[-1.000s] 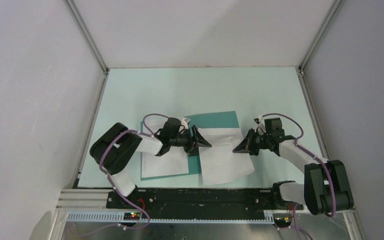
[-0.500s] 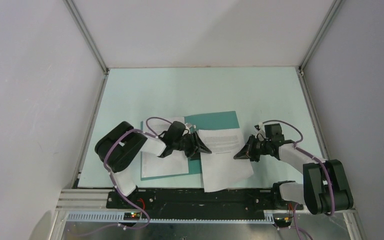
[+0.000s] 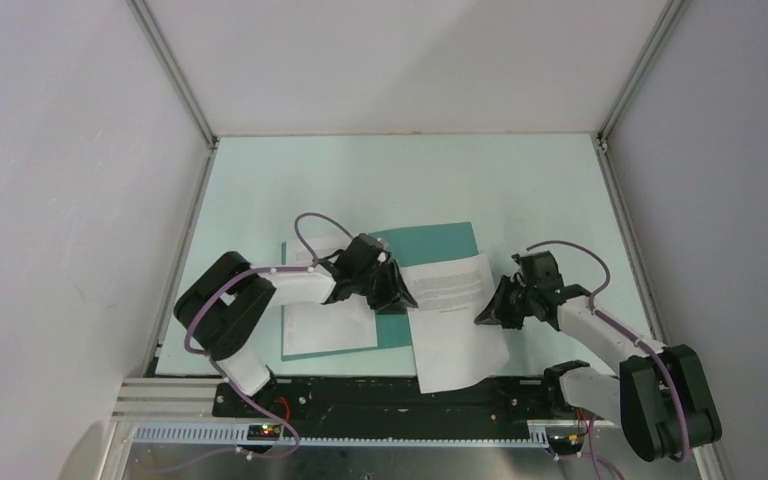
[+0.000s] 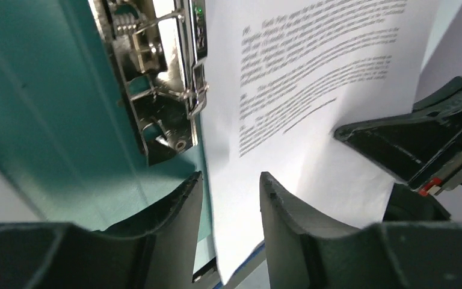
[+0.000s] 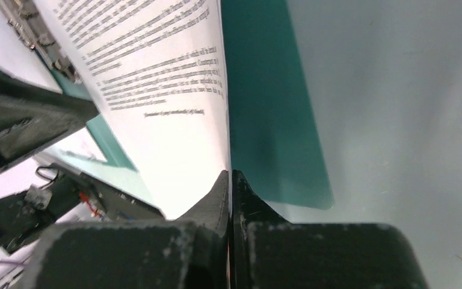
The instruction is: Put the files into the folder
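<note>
The teal folder point(image 3: 438, 243) lies open mid-table, its metal clip point(image 4: 162, 66) on the spine. One white sheet point(image 3: 325, 325) lies on the folder's left half. The second sheet point(image 3: 457, 330) lies skewed over the right half, its text block towards the far end and its near corner past the table's front edge. My right gripper point(image 3: 480, 319) is shut on this sheet's right edge, as the right wrist view point(image 5: 229, 176) shows. My left gripper point(image 3: 407, 303) is open. In the left wrist view point(image 4: 228, 178) its jaws straddle the sheet's left edge point(image 4: 264, 198) without closing on it.
The pale green tabletop point(image 3: 400, 180) is walled by grey panels on three sides. A black rail point(image 3: 390, 395) runs along the near edge, under the sheet's overhanging corner. The two grippers face each other across the sheet, close together.
My right gripper has pulled the second sheet nearer and slightly right, so it now overhangs the front edge and is more skewed. My left gripper has shifted slightly nearer, staying at the sheet's left edge.
</note>
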{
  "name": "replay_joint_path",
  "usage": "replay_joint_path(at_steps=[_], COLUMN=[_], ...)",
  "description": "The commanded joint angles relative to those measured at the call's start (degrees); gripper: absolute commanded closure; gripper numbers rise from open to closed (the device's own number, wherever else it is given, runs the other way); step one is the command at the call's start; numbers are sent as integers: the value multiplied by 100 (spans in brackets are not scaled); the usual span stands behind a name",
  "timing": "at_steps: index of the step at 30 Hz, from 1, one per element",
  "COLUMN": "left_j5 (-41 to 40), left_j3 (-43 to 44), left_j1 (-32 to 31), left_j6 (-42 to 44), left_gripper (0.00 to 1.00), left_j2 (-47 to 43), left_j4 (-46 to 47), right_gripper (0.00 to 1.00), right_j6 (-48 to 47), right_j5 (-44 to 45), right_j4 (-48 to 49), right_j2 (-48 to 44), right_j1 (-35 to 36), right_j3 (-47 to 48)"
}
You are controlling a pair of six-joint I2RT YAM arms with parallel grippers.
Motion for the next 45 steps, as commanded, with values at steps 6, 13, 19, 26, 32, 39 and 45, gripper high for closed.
replay_joint_path(at_steps=[6,13,19,26,32,39,45], left_j5=[-1261,-2152,-2798,-3097,-3187,-3181,-3134], left_j3=[491,788,872,1115,1129,1162,1198], left_j1=[-63,97,685,731,730,730,729], left_j6=[1455,1967,2205,2356,2417,2500,2538], left_gripper=[53,54,82,100,100,100,100], left_j2=[-1047,-1524,-965,-370,-73,-35,-18], left_j4=[-1982,-2926,-3127,-3135,-3143,-3156,-3178], right_gripper=[100,100,100,100,100,100,100], right_j6=[4,-47,-33,112,238,303,329], right_j5=[1052,955,938,959,989,1097,1294], right_j4=[539,1010,1208,1331,1267,1150,1013], right_j2=[296,866,1327,1905,2378,2682,2793], right_j1=[145,165,172,250,375,605,780], right_j3=[459,638,862,1195,1534,1884,2163])
